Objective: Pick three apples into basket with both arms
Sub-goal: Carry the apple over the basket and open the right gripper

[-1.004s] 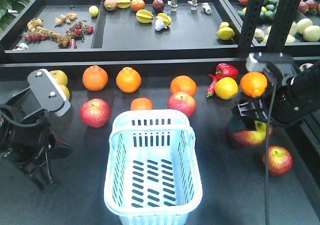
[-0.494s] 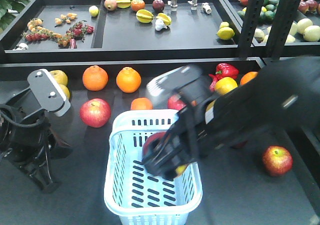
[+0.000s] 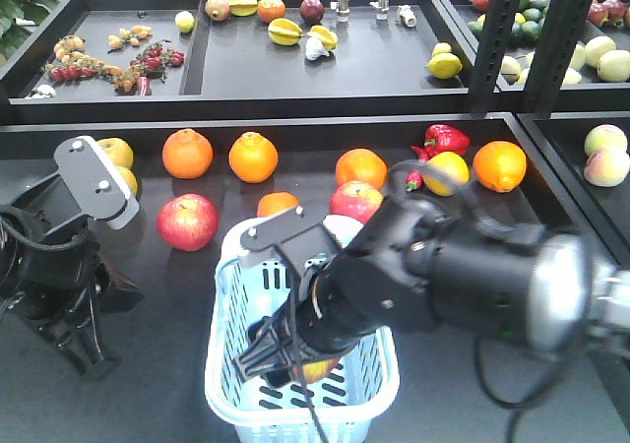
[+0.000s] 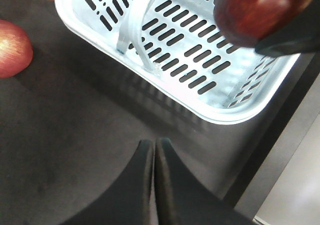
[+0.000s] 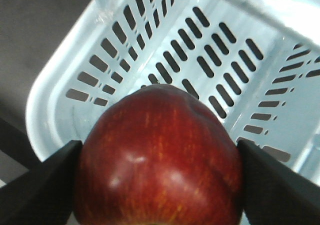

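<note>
My right arm [image 3: 443,276] reaches across the pale blue-white basket [image 3: 228,369]. Its gripper [image 3: 295,362] is down inside the basket, shut on a deep red apple [image 3: 317,369] with a yellowish patch. In the right wrist view this apple [image 5: 160,160] fills the space between the two black fingers [image 5: 35,185], above the basket's slotted bottom [image 5: 210,60]. The left wrist view shows the same apple [image 4: 255,10] over the basket [image 4: 220,116]. My left gripper [image 4: 154,144] is shut and empty over the dark table, left of the basket [image 3: 87,349]. Other task apples are hidden behind the right arm.
Two larger pinkish-red apples [image 3: 187,221] [image 3: 356,200] lie behind the basket among oranges [image 3: 253,157], a lemon [image 3: 446,172] and a red pepper [image 3: 445,138]. Raised black trays of fruit stand at the back. A black post [image 3: 492,39] rises at the right.
My right arm has swung from the table's right side to the basket with the apple and lowered it inside. The left arm has not moved.
</note>
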